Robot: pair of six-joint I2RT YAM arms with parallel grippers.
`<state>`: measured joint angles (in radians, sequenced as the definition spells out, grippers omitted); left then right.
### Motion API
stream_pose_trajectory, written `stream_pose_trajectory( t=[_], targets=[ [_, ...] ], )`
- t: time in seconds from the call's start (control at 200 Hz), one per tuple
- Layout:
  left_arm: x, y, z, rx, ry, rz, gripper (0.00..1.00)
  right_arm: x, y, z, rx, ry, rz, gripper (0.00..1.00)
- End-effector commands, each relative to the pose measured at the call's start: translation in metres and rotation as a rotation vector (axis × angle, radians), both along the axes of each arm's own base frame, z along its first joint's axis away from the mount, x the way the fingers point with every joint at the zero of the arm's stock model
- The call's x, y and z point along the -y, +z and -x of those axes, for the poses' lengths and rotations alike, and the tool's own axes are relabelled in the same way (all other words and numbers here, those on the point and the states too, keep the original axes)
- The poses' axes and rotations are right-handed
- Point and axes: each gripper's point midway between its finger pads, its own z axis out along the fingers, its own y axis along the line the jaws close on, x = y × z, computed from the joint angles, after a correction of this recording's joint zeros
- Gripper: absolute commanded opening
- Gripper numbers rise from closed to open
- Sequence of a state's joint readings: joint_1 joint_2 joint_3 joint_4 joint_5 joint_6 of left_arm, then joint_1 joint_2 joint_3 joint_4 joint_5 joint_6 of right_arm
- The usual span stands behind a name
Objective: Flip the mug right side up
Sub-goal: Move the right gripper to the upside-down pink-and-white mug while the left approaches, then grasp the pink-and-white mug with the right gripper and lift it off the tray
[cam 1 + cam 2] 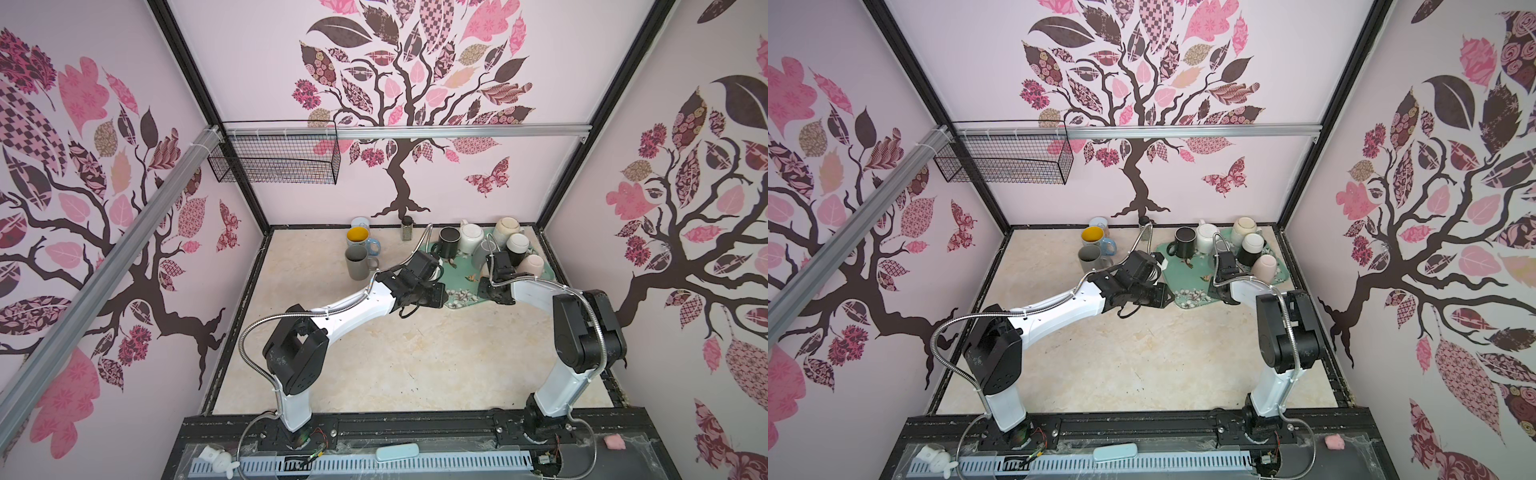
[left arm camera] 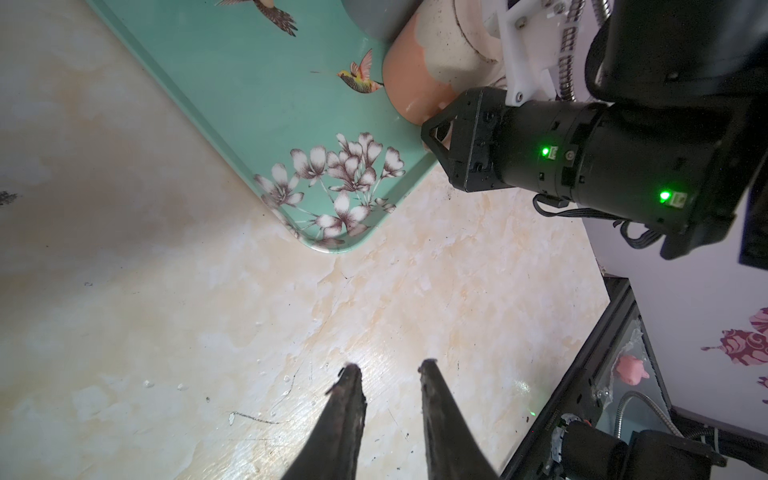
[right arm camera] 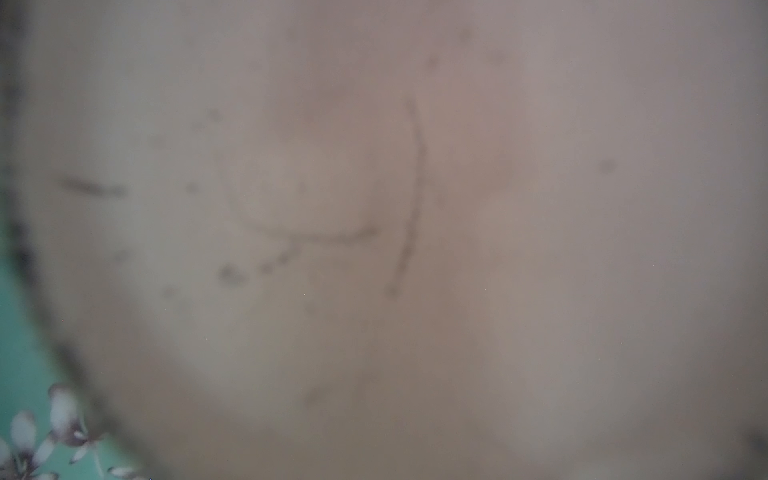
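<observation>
as i read the scene from its left side, a grey mug [image 1: 356,264] stands mouth-up at the far left of the table [image 1: 395,353], with a yellow-lined mug [image 1: 357,237] just behind it. next is the left gripper [image 2: 388,368], its fingers slightly parted with nothing between them, hovering over bare table just off the near left corner of the teal flowered tray [image 2: 216,83]. over the tray's right half, the right gripper [image 1: 505,272] stands right beside the pink mug [image 1: 533,264], which sits base-up near the tray's right edge, just to the gripper's right. the right wrist view is filled by a blurred beige mug base, so i cannot tell whether these jaws are apart, closed, or gripping the mug.
</observation>
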<state>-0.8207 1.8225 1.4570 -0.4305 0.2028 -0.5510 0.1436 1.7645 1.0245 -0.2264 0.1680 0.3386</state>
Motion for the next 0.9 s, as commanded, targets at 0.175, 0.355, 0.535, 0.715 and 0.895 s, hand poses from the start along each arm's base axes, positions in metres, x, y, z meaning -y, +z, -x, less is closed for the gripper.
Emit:
stream_pose_trajectory(
  t=[0.175,0.355,0.535,0.715,0.895],
  targets=[
    [-0.003,-0.002,-0.002,0.023,0.005,-0.006,0.27,-0.057,0.018,0.015,0.02,0.171,-0.014,0.1],
    [-0.004,-0.002,-0.001,0.02,0.008,-0.008,0.27,-0.103,0.008,0.017,0.005,0.302,-0.043,0.09],
    [-0.009,-0.002,0.0,0.026,0.018,-0.014,0.27,-0.111,0.001,0.013,-0.047,0.366,-0.027,0.3],
    [-0.01,-0.003,-0.001,0.03,0.028,-0.015,0.27,-0.107,0.016,0.008,-0.018,0.346,-0.006,0.39],
    [-0.008,-0.004,-0.002,0.026,0.026,-0.015,0.27,-0.11,0.02,0.005,-0.017,0.35,-0.02,0.41]
  ],
)
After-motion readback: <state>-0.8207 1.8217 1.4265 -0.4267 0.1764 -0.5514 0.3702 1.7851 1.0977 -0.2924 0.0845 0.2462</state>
